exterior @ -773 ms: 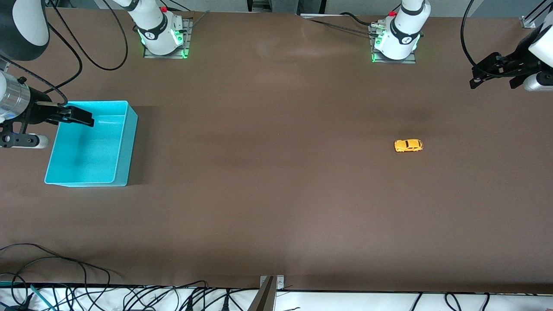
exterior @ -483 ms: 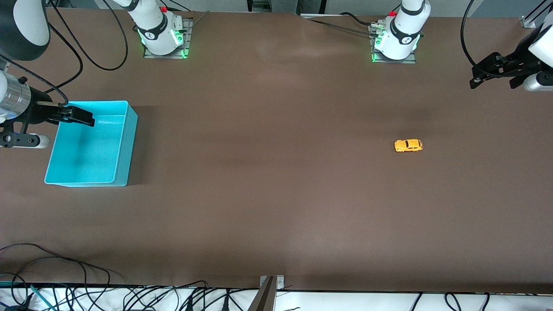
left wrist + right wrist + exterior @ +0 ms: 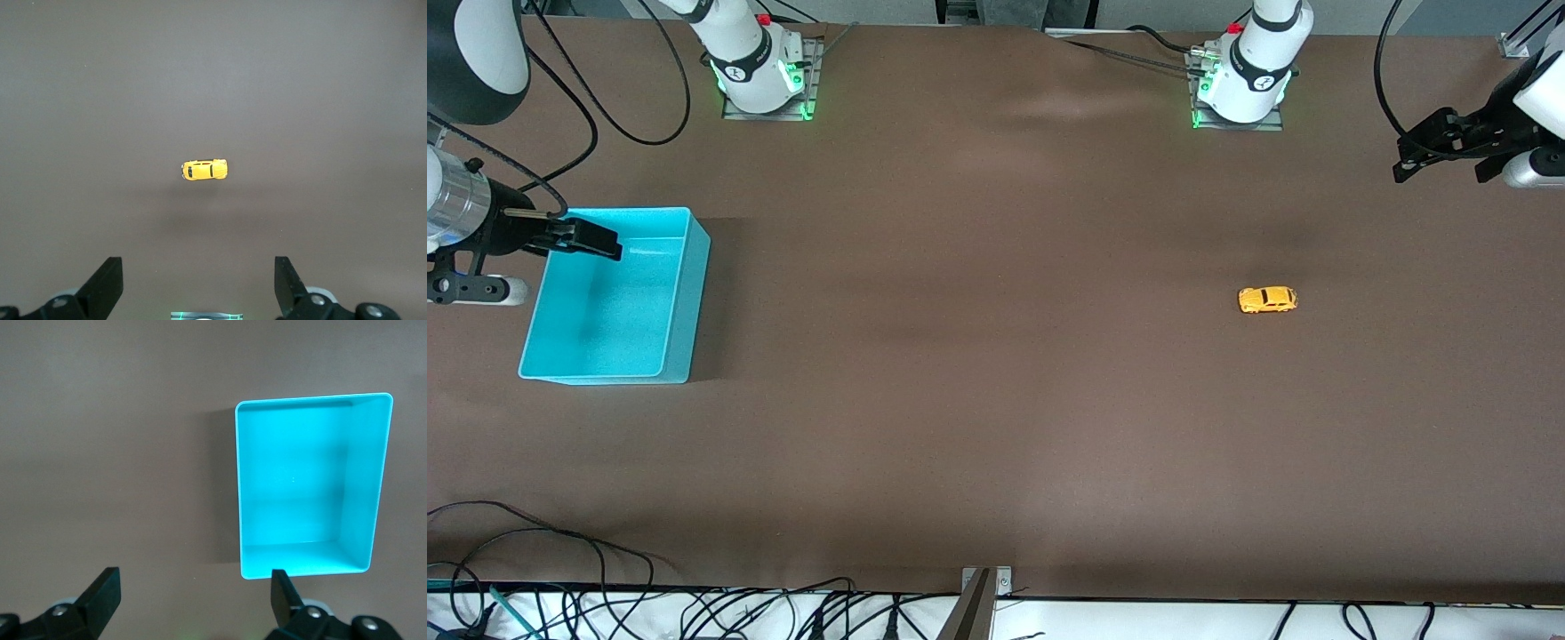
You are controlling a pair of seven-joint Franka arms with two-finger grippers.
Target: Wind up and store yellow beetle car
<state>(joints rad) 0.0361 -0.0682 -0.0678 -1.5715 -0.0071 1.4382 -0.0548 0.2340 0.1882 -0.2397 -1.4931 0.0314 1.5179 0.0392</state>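
Nothing begun: winding and storing both still ahead.
Yellow beetle car [image 3: 1267, 300] untouched on bench [image 3: 996, 400]; turquoise bin [image 3: 679, 293] empty; left claw [image 3: 198, 283] and right claw [image 3: 193, 597] both released, aloft.

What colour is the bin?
Turquoise; the bin shows best in the right wrist view.

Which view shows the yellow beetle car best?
The left wrist view: the yellow beetle car sits centred, unobstructed, seen from above. The front view shows it tiny, on the table. The right wrist view misses it.
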